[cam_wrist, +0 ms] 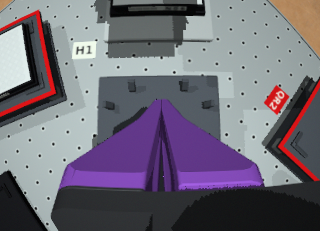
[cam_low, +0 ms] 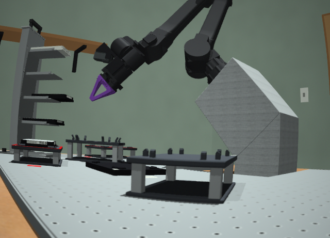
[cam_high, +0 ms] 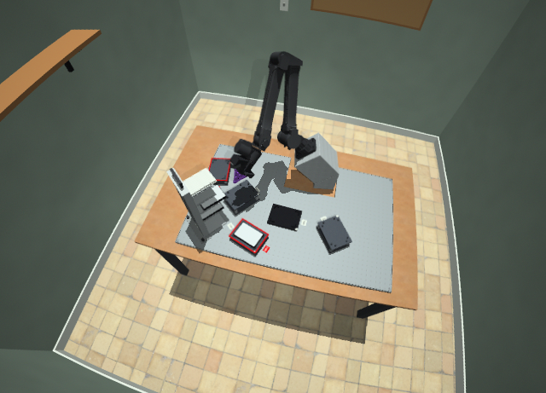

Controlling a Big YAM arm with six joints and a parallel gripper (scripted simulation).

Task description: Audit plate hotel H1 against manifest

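Note:
The plate hotel H1 point(cam_high: 194, 205) point(cam_low: 23, 78) stands at the table's left. A white-topped plate point(cam_high: 200, 180) point(cam_low: 50, 50) lies on its top shelf with a label strip at the front. Dark plates lie in the third slot point(cam_low: 54, 97) and the bottom slot point(cam_low: 45, 121); the second shelf point(cam_low: 42, 75) looks bare. My gripper point(cam_high: 239, 176) point(cam_low: 93, 98) point(cam_wrist: 161, 110) has purple fingers, is shut and holds nothing. It hangs in the air in front of H1, above a bare grey nest point(cam_high: 242, 199) point(cam_wrist: 120, 91) with locator pegs.
A red-rimmed nest point(cam_high: 248, 234) point(cam_low: 37, 147) point(cam_wrist: 44, 65) holds a white plate. A second red-rimmed nest point(cam_high: 219, 169) point(cam_wrist: 296, 141) stands behind. A flat black nest point(cam_high: 284, 216) and a raised dark nest point(cam_high: 333, 234) point(cam_low: 181, 158) stand to the right. The grey block of the arm's base point(cam_high: 319, 164) point(cam_low: 247, 123) is behind.

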